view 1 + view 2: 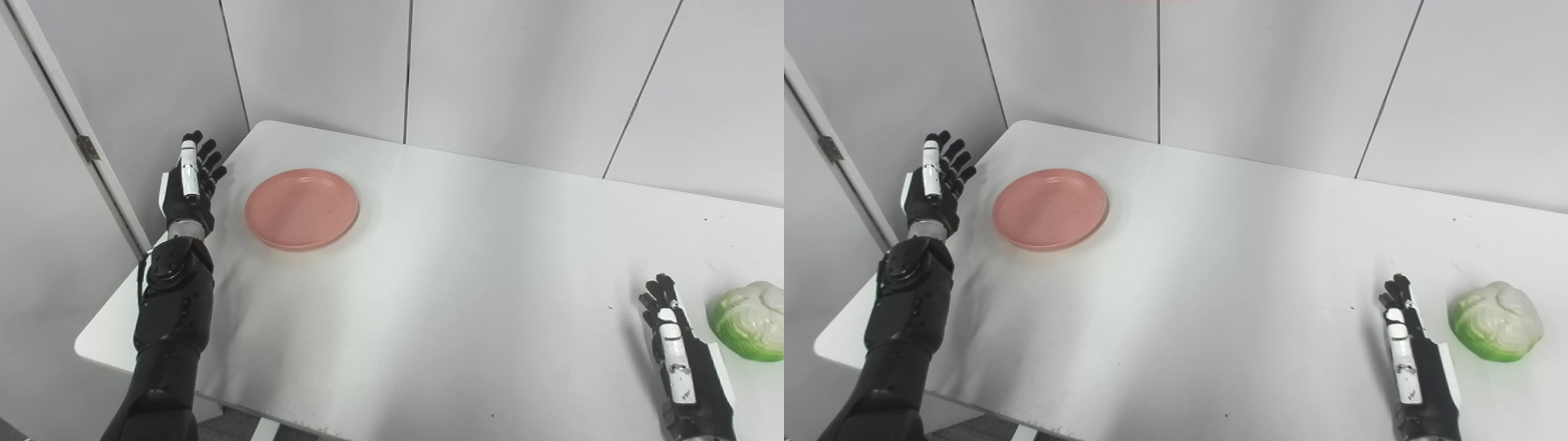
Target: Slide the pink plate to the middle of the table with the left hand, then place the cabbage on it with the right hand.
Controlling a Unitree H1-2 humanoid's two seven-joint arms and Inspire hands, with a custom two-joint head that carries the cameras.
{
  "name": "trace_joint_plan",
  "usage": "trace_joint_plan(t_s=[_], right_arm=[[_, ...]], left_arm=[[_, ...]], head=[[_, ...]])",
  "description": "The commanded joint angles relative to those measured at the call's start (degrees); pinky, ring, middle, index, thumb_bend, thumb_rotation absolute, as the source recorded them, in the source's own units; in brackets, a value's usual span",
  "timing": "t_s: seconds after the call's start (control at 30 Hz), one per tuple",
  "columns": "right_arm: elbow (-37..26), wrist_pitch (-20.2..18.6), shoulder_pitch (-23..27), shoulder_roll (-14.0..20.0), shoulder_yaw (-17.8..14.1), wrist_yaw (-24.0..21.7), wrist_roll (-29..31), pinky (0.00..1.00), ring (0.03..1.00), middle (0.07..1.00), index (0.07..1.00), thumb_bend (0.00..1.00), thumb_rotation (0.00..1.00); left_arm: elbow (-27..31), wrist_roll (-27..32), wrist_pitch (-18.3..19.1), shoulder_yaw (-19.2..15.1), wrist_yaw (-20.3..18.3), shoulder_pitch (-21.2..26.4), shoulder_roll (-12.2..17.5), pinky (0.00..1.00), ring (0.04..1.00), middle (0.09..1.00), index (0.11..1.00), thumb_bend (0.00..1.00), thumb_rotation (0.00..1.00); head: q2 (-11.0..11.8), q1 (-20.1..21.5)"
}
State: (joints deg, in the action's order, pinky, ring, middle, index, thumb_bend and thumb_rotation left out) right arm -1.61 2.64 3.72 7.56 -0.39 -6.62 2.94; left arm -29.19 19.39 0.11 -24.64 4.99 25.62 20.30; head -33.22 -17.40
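The round, shallow pink plate lies flat and empty on the far left part of the white table, well short of its middle. The black-and-white left hand stands just left of the plate, fingers spread, grasping nothing, not touching the rim. The pale green and white cabbage sits at the near right. The right hand rests just beside it, released and empty.

Pink plate beside left hand
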Motion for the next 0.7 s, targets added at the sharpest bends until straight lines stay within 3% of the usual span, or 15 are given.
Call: trace_joint_plan(t_s=[0.0,0.67], right_arm=[[-0.4,0.46,0.1,0.25,-0.51,0.1,0.33,0.99,0.961,0.965,0.978,0.13,1.0],[-1.47,-0.1,-0.18,-0.08,-0.46,-0.01,0.27,0.99,0.959,0.964,0.977,0.12,1.0]], left_arm=[[0.23,0.06,-0.91,0.34,-0.22,2.9,0.07,0.89,0.903,0.903,0.892,0.41,1.0],[-10.98,-1.29,-5.98,2.4,-0.66,4.04,-2.1,0.9,0.905,0.907,0.895,0.43,1.0]], head=[[-0.01,-0.01],[-0.69,0.36]])
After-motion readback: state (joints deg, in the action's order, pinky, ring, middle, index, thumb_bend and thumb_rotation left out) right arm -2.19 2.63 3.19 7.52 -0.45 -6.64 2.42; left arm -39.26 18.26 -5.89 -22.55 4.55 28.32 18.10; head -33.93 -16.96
